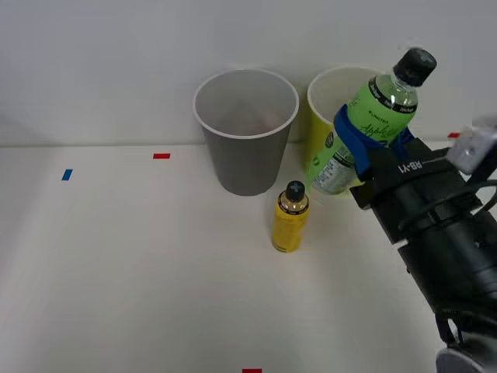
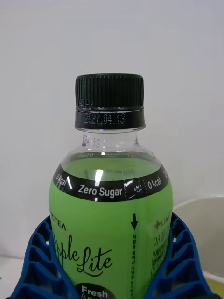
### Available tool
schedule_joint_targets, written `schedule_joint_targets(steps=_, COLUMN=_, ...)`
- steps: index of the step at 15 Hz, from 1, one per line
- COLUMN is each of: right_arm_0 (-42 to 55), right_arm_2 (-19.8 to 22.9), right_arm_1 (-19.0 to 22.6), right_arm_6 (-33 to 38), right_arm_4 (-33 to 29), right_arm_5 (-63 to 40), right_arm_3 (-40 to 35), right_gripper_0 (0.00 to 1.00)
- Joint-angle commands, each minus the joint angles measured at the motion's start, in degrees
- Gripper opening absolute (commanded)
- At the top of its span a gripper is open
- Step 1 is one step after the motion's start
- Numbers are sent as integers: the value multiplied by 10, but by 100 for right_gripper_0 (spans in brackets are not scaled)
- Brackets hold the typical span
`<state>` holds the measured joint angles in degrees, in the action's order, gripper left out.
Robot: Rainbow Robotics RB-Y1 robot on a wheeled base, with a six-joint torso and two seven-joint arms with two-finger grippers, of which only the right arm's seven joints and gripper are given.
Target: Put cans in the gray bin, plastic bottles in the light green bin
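While right claw (image 1: 371,148) clamps it, plastic bottle (image 1: 365,132) tilts: bright green drink, black ribbed cap, in front of light green bin (image 1: 320,101).

Your hand (image 1: 371,148) is up off the counter (image 1: 140,264), with the plastic bottle (image 1: 365,128) tilted between its fingers (image 2: 179,261). The light green bin (image 1: 330,97) stands right behind the hand. The gray bin (image 1: 246,132) stands to the hand's left, just beside that bin. A small bottle (image 1: 290,217) stands on the counter, lower and left of the hand, before the gray bin.
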<state>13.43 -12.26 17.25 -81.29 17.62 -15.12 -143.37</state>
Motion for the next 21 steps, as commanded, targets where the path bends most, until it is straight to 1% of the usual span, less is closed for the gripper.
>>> schedule_joint_targets(steps=1, right_arm_0=-119, right_arm_2=60, right_arm_1=-52, right_arm_6=12, right_arm_4=3, right_arm_5=-113, right_arm_3=24, right_gripper_0=0)
schedule_joint_targets(steps=5, right_arm_0=-242, right_arm_2=109, right_arm_1=-104, right_arm_6=3, right_arm_4=-1, right_arm_5=-105, right_arm_3=167, right_gripper_0=0)
schedule_joint_targets(steps=7, right_arm_0=-279, right_arm_2=130, right_arm_1=-108, right_arm_6=-11, right_arm_4=-7, right_arm_5=-105, right_arm_3=218, right_gripper_0=0)
schedule_joint_targets(steps=9, right_arm_0=-305, right_arm_2=145, right_arm_1=-103, right_arm_6=-23, right_arm_4=-8, right_arm_5=-105, right_arm_3=252, right_gripper_0=0)
schedule_joint_targets(steps=13, right_arm_0=-330, right_arm_2=157, right_arm_1=-90, right_arm_6=-42, right_arm_4=-14, right_arm_5=-105, right_arm_3=290, right_gripper_0=0)
schedule_joint_targets(steps=18, right_arm_0=-385, right_arm_2=193, right_arm_1=-89, right_arm_6=-58, right_arm_4=-14, right_arm_5=-105, right_arm_3=355, right_gripper_0=0)
schedule_joint_targets(steps=21, right_arm_0=-394, right_arm_2=202, right_arm_1=-82, right_arm_6=-70, right_arm_4=-14, right_arm_5=-106, right_arm_3=371, right_gripper_0=0)
